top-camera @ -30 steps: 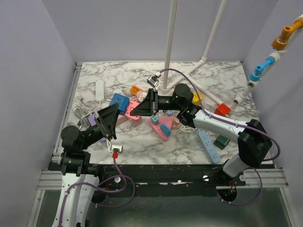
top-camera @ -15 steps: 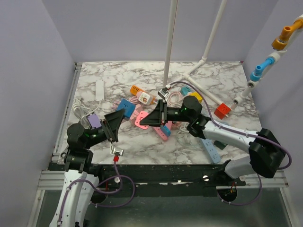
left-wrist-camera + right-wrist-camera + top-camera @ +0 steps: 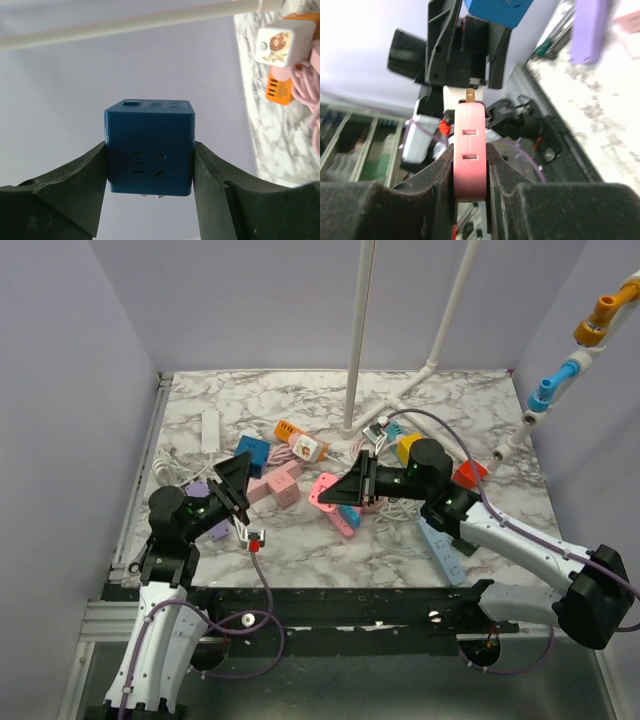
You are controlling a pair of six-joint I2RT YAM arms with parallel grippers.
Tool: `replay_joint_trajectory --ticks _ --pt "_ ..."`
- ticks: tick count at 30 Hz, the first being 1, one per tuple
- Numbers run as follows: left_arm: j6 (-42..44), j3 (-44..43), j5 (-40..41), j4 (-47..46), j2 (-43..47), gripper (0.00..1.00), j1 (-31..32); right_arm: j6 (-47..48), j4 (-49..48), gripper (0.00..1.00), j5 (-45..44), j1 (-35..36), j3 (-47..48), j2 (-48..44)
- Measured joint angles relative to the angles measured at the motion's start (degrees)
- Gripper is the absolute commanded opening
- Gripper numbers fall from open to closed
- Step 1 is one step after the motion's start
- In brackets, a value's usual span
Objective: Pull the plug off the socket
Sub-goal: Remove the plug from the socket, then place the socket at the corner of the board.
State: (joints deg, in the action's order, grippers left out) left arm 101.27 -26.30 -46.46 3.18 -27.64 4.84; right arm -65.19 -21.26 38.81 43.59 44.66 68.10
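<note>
Fingers (image 3: 70,195) of left gripper (image 3: 150,172) clamp blue socket cube (image 3: 149,145); right gripper (image 3: 470,172) pinches pink plug (image 3: 469,150), prong bare. Versus earlier, both sit further apart.

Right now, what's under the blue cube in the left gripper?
Two small metal prong tips poke out below the blue cube in the left gripper; the underside itself is hidden.

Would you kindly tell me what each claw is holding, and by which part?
Left claw: blue cube, by two opposite sides. Right claw: pink plug, by its broad flat faces.
</note>
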Motion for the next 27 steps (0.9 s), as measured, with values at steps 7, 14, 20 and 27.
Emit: replay_joint_trajectory --ticks 7,14,20,27 --pt "-16.35 -10.78 14.36 5.51 -13.55 0.00 0.00 12.31 23.17 0.10 -8.68 -6.82 9.73 -0.42" --pt "-37.86 -29.70 30.73 16.15 -34.47 0.00 -1.88 19.76 42.99 0.09 -24.00 -9.75 13.09 -2.71" --pt "-50.56 -40.00 40.68 26.32 -47.08 0.00 -3.39 21.29 50.90 0.09 -32.06 -12.66 8.87 -7.15" --pt "-59.60 -46.38 47.06 35.28 -57.90 0.00 -6.62 21.29 56.15 0.10 -35.58 -18.40 -0.61 -8.28"
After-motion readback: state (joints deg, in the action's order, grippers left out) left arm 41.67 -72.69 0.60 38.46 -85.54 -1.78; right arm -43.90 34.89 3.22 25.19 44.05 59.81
